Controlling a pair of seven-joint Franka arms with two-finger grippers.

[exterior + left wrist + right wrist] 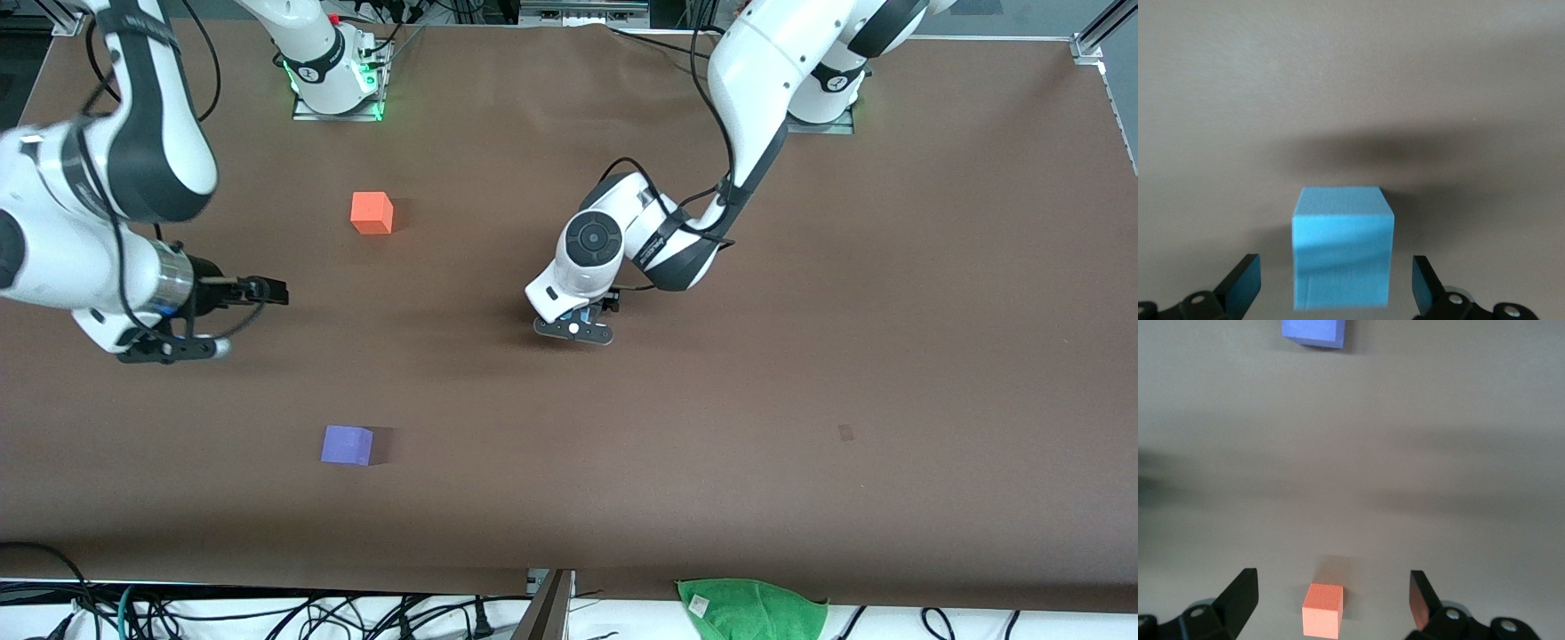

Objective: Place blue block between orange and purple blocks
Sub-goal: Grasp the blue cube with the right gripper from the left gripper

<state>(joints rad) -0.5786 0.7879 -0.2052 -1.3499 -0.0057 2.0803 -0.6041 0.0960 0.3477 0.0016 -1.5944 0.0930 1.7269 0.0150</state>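
Observation:
The blue block (1343,257) stands on the brown table between the fingers of my left gripper (1336,283), which is open with a gap on each side of the cube. In the front view my left gripper (573,327) is low over mid-table and its hand hides most of that block. The orange block (372,213) lies toward the right arm's end, farther from the front camera. The purple block (347,444) lies nearer to that camera. My right gripper (236,318) hangs open and empty, off to the side of both cubes. Its wrist view shows the orange block (1323,619) and the purple block (1313,333).
A green cloth (751,609) lies at the table's edge nearest the front camera, with cables along that edge. A small dark mark (845,432) shows on the table toward the left arm's end.

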